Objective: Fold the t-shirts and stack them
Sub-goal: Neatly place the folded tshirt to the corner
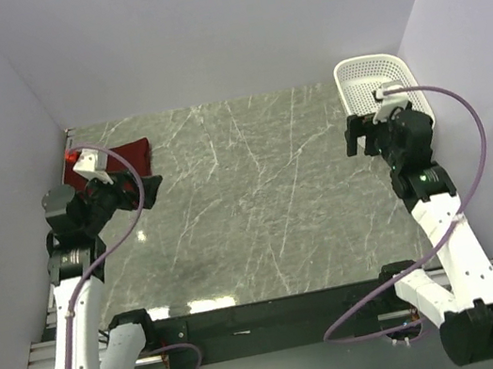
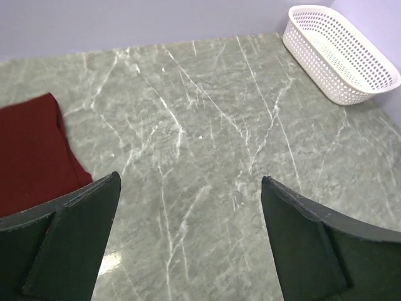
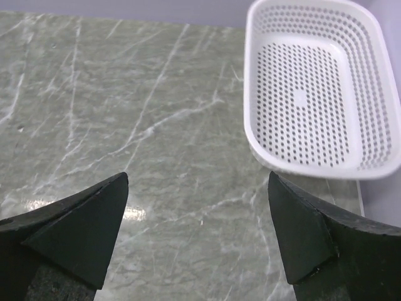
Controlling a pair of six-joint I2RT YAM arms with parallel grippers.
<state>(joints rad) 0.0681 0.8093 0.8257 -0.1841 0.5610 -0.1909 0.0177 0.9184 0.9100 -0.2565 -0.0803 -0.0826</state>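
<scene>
A dark red t-shirt (image 1: 127, 155) lies folded flat at the far left of the marble table, partly hidden behind the left wrist camera. The left wrist view shows this t-shirt (image 2: 31, 150) at its left edge. My left gripper (image 2: 190, 182) hovers open just right of it, nothing between its fingers. In the top view the left gripper (image 1: 138, 192) sits near the shirt's front edge. My right gripper (image 3: 198, 179) is open and empty over bare table, next to the basket; from above the right gripper (image 1: 358, 136) is at the far right.
A white mesh basket (image 1: 375, 85) stands empty at the far right corner, close to the right wall; the same basket (image 3: 307, 88) fills the upper right of the right wrist view and appears small as basket (image 2: 341, 53) from the left wrist. Pale walls enclose the table.
</scene>
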